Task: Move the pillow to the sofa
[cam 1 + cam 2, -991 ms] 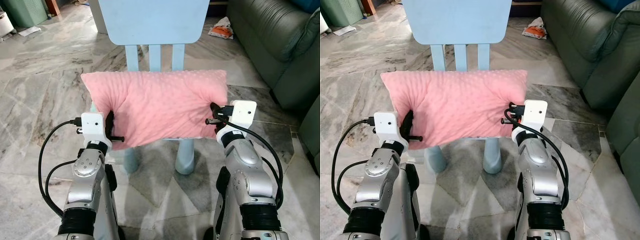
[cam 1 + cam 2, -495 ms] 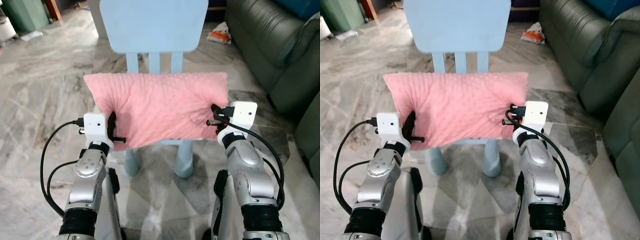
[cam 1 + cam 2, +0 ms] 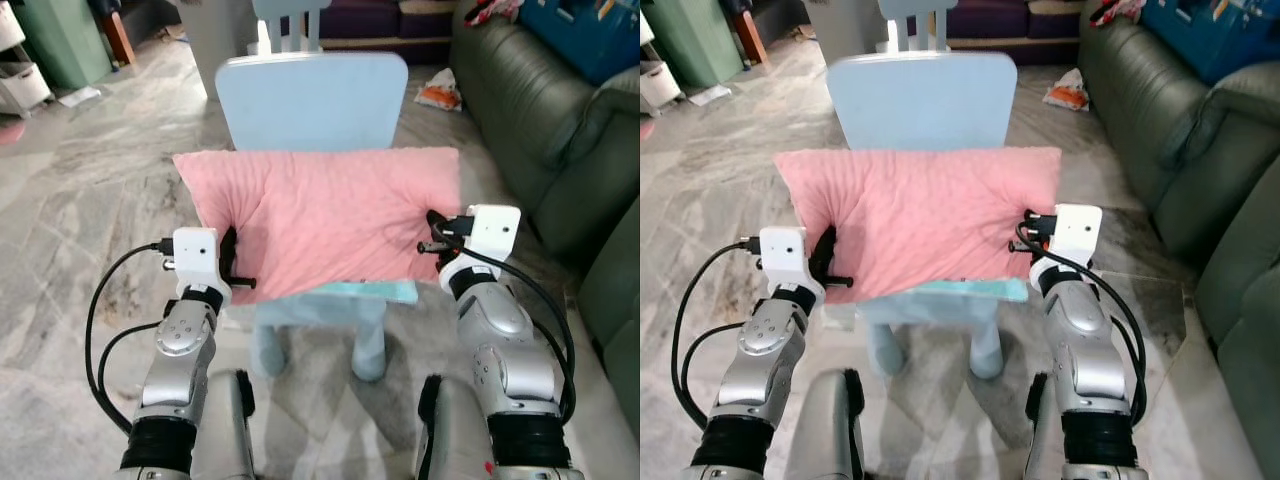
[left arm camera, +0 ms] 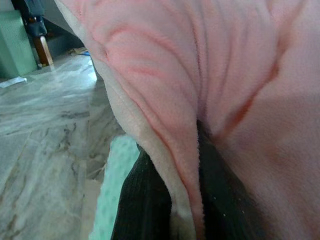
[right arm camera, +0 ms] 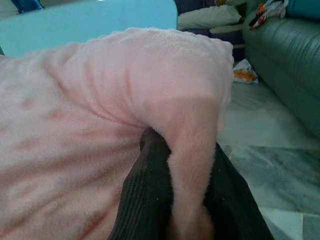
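Centre of frame: my left hand (image 3: 232, 268) and right hand (image 3: 432, 232) each pinch an end of the soft pink fleece pillow (image 3: 322, 218), above the pale-blue plastic chair (image 3: 312, 100).

You see two silver metal arms with rounded, segmented casings and black ribbed bands near the lower joints. Each wrist carries a boxy white housing, and black cables loop from it down along the arm. The left gripper (image 3: 232, 268) and right gripper (image 3: 432, 232) have long black fingers (image 5: 150, 200) with a fine ribbed texture
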Robot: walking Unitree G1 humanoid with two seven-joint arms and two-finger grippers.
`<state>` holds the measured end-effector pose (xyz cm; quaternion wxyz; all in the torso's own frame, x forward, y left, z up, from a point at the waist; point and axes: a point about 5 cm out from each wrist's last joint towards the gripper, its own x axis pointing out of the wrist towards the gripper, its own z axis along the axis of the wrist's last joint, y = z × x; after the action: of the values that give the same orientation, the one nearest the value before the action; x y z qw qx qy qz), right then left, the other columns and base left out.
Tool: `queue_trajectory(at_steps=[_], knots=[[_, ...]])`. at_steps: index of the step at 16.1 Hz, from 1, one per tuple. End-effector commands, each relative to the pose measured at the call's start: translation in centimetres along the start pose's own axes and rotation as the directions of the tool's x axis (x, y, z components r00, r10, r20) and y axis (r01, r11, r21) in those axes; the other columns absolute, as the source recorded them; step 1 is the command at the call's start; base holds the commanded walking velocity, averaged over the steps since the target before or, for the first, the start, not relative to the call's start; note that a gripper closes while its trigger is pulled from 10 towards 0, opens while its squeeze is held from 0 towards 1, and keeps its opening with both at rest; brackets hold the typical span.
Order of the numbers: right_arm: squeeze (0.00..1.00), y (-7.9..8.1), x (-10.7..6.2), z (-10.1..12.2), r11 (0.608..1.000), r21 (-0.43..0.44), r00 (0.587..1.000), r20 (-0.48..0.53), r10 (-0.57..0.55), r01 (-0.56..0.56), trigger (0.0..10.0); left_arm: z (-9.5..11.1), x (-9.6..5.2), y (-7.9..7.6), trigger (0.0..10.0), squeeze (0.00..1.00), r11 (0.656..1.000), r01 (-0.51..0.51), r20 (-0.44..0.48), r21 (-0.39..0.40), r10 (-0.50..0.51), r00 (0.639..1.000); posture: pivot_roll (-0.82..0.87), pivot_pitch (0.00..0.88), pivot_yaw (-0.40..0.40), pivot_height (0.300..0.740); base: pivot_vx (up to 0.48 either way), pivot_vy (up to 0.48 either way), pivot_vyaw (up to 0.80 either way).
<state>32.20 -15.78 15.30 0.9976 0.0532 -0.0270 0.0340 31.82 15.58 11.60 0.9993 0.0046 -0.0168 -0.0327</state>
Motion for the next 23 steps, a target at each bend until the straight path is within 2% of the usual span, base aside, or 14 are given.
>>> queue_trajectory(at_steps=[1,12,15,18,21,23], knots=[[0.0,-0.2,-0.08,0.94,1.0,0.0,0.999,0.036,-0.008,0.008,10.0,0.04,0.01,0.31,10.0,0.0,1.0,-0.01,0.004,0.01,0.01,1.0,-0.12,0.0,0.049,0.53,0.0,0.0,0.0],[0.0,-0.48,0.08,1.33,1.0,-0.007,0.999,0.043,-0.01,0.01,10.0,-0.21,0.02,-0.07,10.0,0.0,1.0,-0.003,-0.004,-0.008,0.003,1.0,-0.13,0.0,0.037,0.651,0.0,0.0,0.0],[0.0,-0.59,0.07,1.43,1.0,-0.006,0.999,0.044,-0.016,0.016,10.0,-0.47,-0.27,0.06,10.0,0.0,0.998,0.017,-0.017,-0.061,-0.018,1.0,-0.13,0.0,0.039,0.695,0.0,0.0,0.0],[0.0,-0.64,-0.01,1.48,1.0,-0.006,0.999,0.045,-0.02,0.02,10.0,-0.59,-0.3,-0.41,10.0,0.0,0.998,0.042,-0.022,-0.055,-0.043,0.999,-0.13,0.0,0.038,0.74,0.0,0.0,0.0],[0.0,-0.69,-0.07,1.53,1.0,-0.006,0.999,0.046,-0.023,0.023,10.0,-0.65,-0.31,-0.55,10.0,0.0,0.998,0.038,-0.029,-0.058,-0.04,0.999,-0.14,0.0,0.038,0.74,0.0,0.0,0.0],[0.0,-0.72,-0.14,1.55,1.0,-0.006,0.999,0.046,-0.024,0.024,10.0,-0.89,-0.36,-0.53,10.0,0.0,0.995,0.024,-0.052,-0.095,-0.029,0.998,-0.14,0.0,0.035,0.74,0.0,0.0,0.0]])
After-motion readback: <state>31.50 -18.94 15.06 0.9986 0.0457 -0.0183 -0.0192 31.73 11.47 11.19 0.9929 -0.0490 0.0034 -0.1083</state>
